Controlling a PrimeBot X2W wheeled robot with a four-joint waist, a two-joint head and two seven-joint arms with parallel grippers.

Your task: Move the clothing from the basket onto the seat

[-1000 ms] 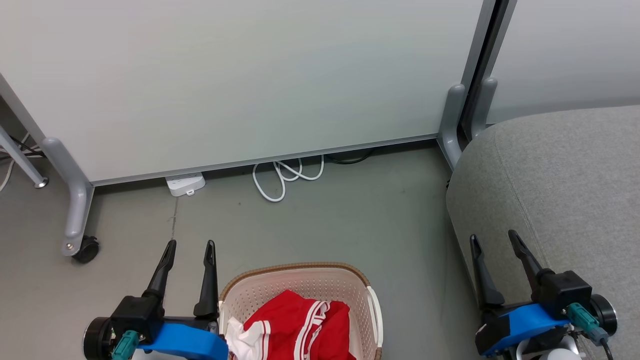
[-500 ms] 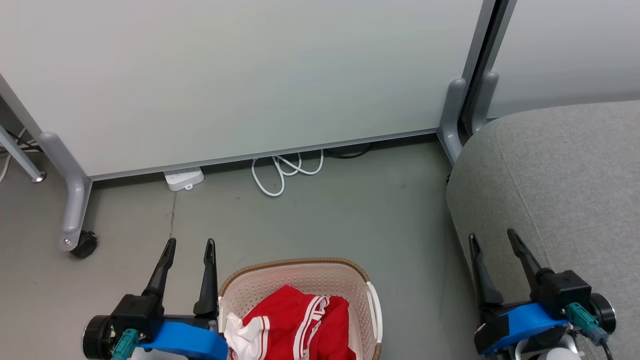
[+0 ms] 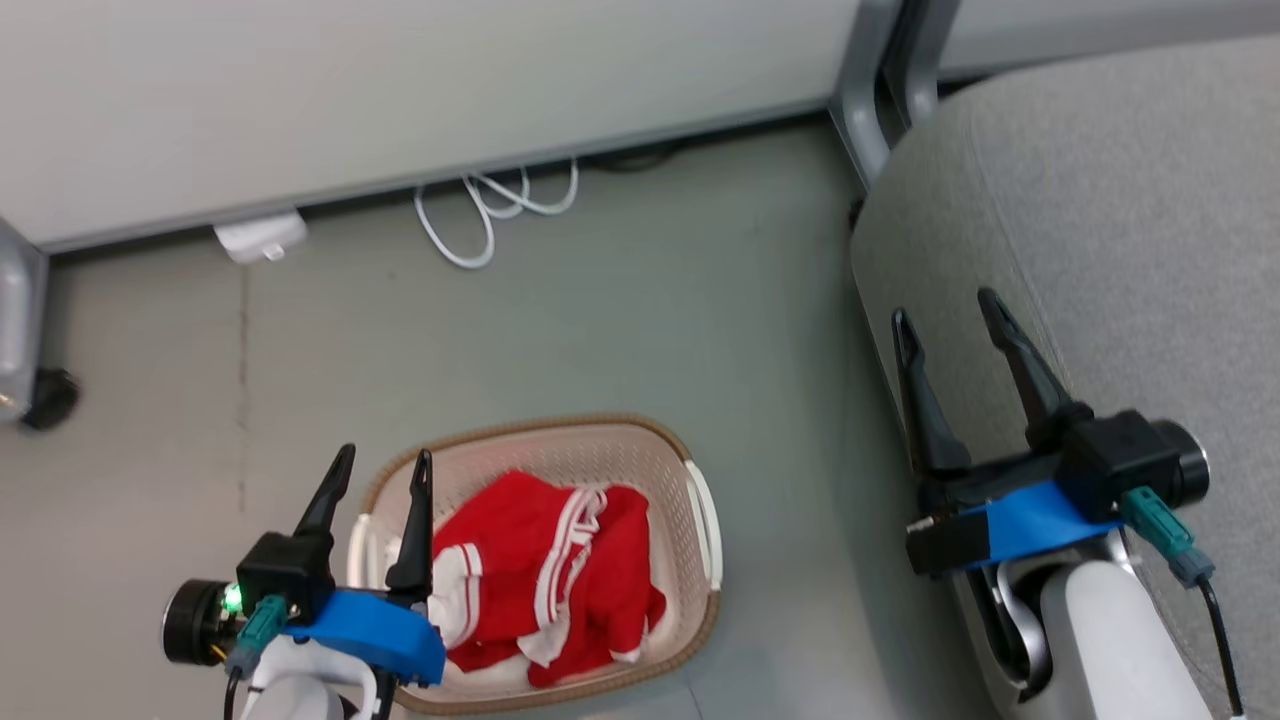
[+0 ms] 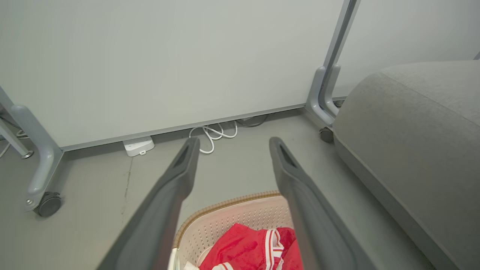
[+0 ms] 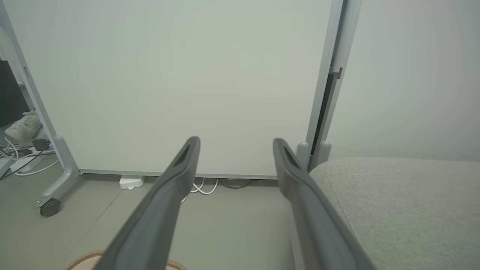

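The cream-white basket (image 3: 695,500) with a brown rim stands on the floor at the lower middle of the head view, and its far rim (image 4: 225,204) shows low in the left wrist view. Red clothing (image 3: 560,570) with white striped trim lies crumpled inside; the garments (image 4: 255,249) also appear between my left fingers. My left gripper (image 3: 385,463) is open above the basket's left rim, holding nothing. The grey seat (image 3: 1120,200) spreads across the right side. My right gripper (image 3: 948,308) is open and empty over the seat's left edge (image 5: 393,202).
A pale partition panel (image 3: 400,80) on grey legs runs along the back, with a caster (image 3: 48,398) at the left. A white power strip (image 3: 258,238) and a looped white cable (image 3: 490,205) lie at its foot. A shoe (image 5: 22,125) and cables sit far left.
The head camera has tipped down and turned, so the whole picture has shifted up and left and the basket shows in full. Both grippers remain open as before.
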